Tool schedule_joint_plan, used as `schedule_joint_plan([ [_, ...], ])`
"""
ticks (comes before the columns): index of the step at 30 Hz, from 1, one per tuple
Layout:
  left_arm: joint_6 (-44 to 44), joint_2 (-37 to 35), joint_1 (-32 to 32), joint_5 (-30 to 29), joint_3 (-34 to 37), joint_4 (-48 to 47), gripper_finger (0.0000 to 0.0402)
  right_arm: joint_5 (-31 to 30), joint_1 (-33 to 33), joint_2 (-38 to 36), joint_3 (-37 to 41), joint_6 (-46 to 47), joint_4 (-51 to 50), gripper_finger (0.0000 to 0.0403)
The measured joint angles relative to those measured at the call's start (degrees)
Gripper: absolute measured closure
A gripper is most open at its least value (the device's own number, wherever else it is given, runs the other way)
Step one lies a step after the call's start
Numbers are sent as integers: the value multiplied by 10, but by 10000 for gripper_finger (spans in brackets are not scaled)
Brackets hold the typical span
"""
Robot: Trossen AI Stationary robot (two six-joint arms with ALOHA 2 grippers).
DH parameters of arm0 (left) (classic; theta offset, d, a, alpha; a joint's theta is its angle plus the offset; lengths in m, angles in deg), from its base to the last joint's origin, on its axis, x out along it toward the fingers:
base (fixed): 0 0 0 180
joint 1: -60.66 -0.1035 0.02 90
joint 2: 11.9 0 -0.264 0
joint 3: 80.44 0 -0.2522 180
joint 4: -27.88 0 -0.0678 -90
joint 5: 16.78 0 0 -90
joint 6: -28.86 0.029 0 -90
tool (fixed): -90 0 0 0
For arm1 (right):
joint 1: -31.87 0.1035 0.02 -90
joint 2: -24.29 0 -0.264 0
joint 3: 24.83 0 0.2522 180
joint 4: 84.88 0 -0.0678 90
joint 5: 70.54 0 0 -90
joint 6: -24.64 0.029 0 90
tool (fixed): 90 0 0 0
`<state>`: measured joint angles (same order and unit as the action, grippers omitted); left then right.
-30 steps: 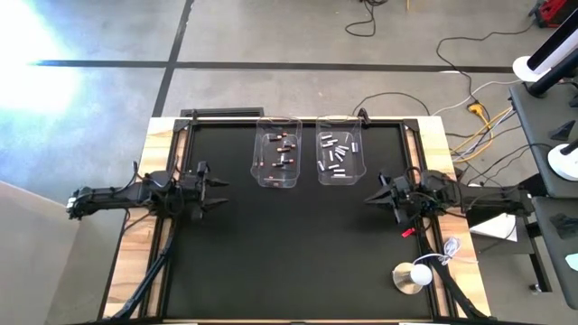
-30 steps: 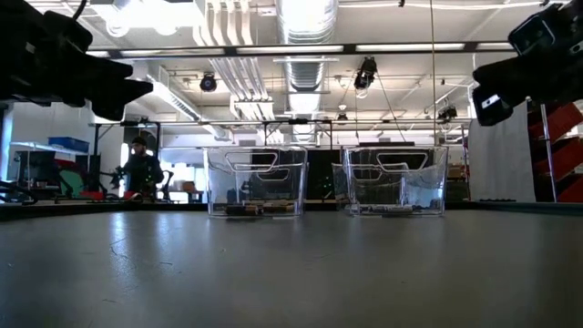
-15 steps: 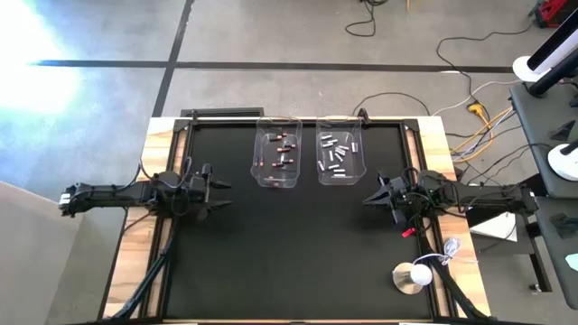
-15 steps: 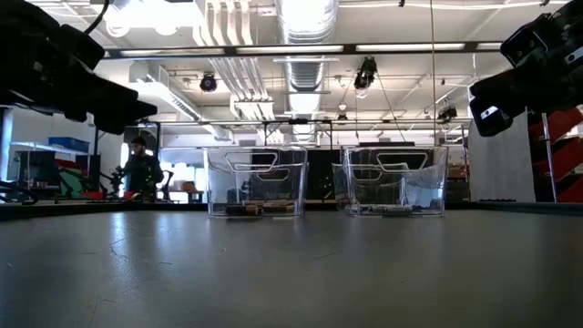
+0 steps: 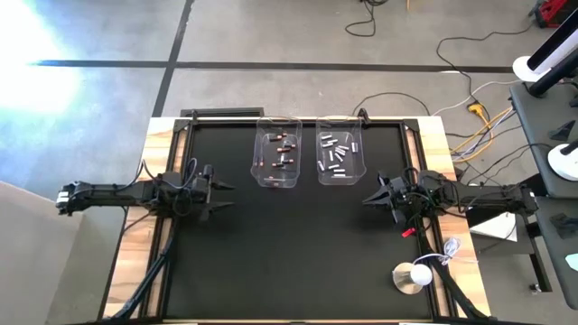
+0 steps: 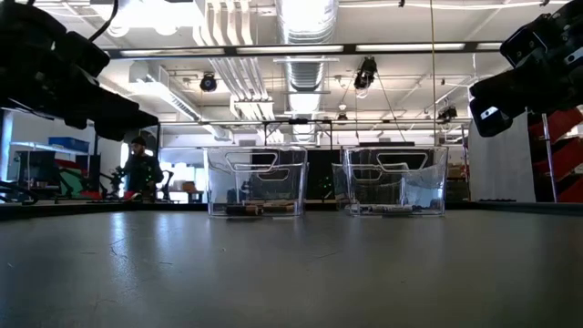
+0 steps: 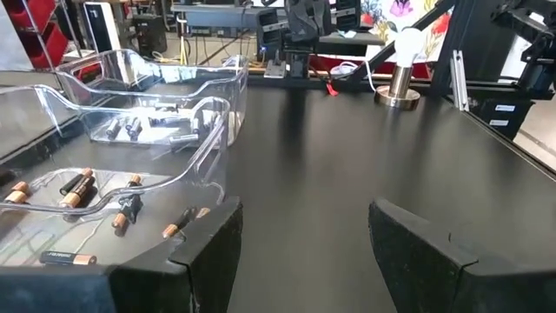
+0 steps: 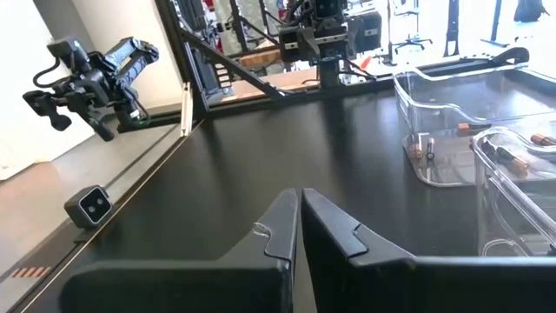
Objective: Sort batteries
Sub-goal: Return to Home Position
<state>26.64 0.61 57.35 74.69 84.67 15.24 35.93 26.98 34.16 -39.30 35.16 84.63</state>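
Two dark six-joint arms reach in over the wide black matte surface (image 5: 289, 262) from its opposite sides, and the step in hand, as I judge it, is to bring them home to rest. The left gripper (image 5: 220, 196) hangs above the surface on the left side, its jaws released and empty. The right gripper (image 5: 368, 199) mirrors it on the right side, jaws clenched on nothing. To do this well, each arm should draw back along its own side, level and unhurried, with no swing toward the far edge. Two clear plastic bins stand there side by side, apart from both grippers. Little stands in the way. The right arm's path back passes near a small white bulb on a round metal base (image 5: 415, 275) at the near right corner, and a small red object (image 5: 407, 232) lies just beside that arm, so its elbow wants watching. The left clear bin (image 5: 256, 167) holds the dark, copper-tipped batteries (image 5: 284, 149), and the right clear bin (image 5: 364, 167) holds the silvery-white batteries (image 5: 339, 155). No battery shows loose on the surface, so the sorting looks finished.
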Motion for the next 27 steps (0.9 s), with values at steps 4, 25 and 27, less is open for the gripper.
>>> schedule_joint_plan([
  [4,0,6,0,0,0,2,175,0,0,0,0,0,0,390],
  [25,0,38,0,-4,-1,4,175,-228,22,3,-15,-484,13,390],
  [27,0,40,0,-7,-1,6,175,-349,21,4,-16,-476,17,390],
])
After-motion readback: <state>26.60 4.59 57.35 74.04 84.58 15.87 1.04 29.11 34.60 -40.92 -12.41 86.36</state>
